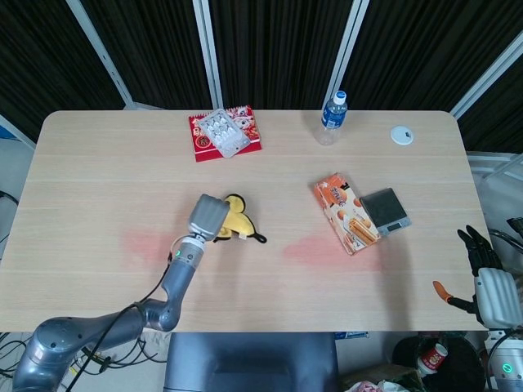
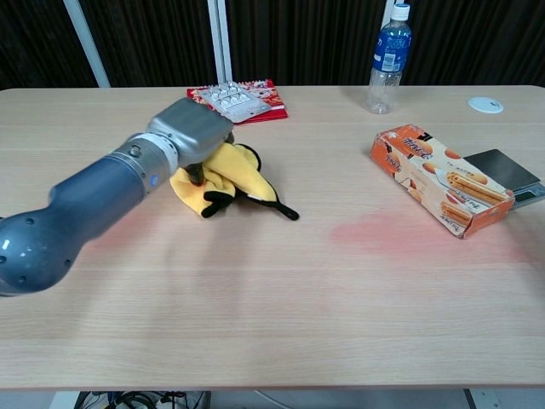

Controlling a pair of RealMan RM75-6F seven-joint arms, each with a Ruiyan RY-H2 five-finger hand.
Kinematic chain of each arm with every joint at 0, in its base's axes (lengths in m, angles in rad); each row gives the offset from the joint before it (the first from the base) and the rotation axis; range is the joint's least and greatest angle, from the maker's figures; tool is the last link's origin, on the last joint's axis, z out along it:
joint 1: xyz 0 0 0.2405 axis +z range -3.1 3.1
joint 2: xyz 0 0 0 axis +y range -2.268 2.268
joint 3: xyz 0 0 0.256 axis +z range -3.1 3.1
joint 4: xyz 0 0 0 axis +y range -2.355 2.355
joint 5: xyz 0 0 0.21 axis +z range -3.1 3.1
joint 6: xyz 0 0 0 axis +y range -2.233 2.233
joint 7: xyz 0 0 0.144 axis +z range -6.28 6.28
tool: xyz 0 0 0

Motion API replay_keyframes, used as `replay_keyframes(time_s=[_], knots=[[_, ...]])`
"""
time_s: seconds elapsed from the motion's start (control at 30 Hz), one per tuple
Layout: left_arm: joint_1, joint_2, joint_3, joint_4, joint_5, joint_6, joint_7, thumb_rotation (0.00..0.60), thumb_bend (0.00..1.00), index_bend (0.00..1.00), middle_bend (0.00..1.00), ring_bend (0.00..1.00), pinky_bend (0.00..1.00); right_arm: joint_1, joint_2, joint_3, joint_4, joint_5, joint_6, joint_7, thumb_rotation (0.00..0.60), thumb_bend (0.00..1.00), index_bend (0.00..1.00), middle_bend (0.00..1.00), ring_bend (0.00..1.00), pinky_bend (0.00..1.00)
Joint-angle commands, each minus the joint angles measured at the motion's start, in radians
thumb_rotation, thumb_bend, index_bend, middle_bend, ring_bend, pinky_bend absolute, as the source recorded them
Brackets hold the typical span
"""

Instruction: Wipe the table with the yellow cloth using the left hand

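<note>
The yellow cloth (image 1: pixel 234 224) (image 2: pixel 232 176), trimmed in black, lies bunched on the wooden table (image 1: pixel 98 180) left of centre. My left hand (image 1: pixel 208 218) (image 2: pixel 189 132) presses down on its left part with the fingers curled over it; a black loop trails from the cloth toward the right. A faint reddish patch (image 1: pixel 145 242) marks the table left of the hand and another reddish patch (image 1: pixel 323 251) (image 2: pixel 383 232) lies to the right. My right hand (image 1: pixel 489 282) hangs off the table's right edge, holding nothing, fingers extended.
A red packet with a blister pack (image 1: pixel 225 133) (image 2: pixel 235 100) sits at the back. A water bottle (image 1: pixel 333 116) (image 2: pixel 387 55), a white disc (image 1: pixel 401 135), an orange snack box (image 1: pixel 346 212) (image 2: pixel 430 177) and a dark device (image 1: pixel 385 210) stand on the right.
</note>
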Motion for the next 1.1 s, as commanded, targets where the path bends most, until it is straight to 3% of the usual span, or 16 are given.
replay_keyframes(time_s=[0.03, 0.23, 0.47, 1.1], knots=[[0.032, 0.054, 0.003, -0.017, -0.008, 0.014, -0.013, 0.6, 0.45, 0.73, 0.74, 0.65, 0.74, 0.0, -0.001, -0.001, 0.0, -0.001, 0.0, -0.002, 0.6, 0.16, 0.0, 0.0, 0.0, 0.13], [0.056, 0.113, -0.006, -0.047, -0.021, 0.021, -0.032, 0.6, 0.45, 0.73, 0.74, 0.65, 0.74, 0.0, -0.002, -0.001, -0.001, 0.0, 0.0, -0.006, 0.6, 0.16, 0.0, 0.0, 0.0, 0.13], [0.05, 0.099, 0.003, -0.083, -0.015, 0.006, -0.048, 0.6, 0.45, 0.73, 0.74, 0.65, 0.74, 0.0, -0.002, 0.0, -0.001, 0.003, -0.001, -0.006, 0.6, 0.16, 0.0, 0.0, 0.0, 0.13], [0.022, -0.005, 0.116, -0.212, 0.06, -0.054, -0.017, 0.6, 0.45, 0.73, 0.74, 0.65, 0.74, 0.001, -0.002, 0.001, 0.0, 0.002, -0.001, -0.005, 0.6, 0.15, 0.0, 0.0, 0.0, 0.13]])
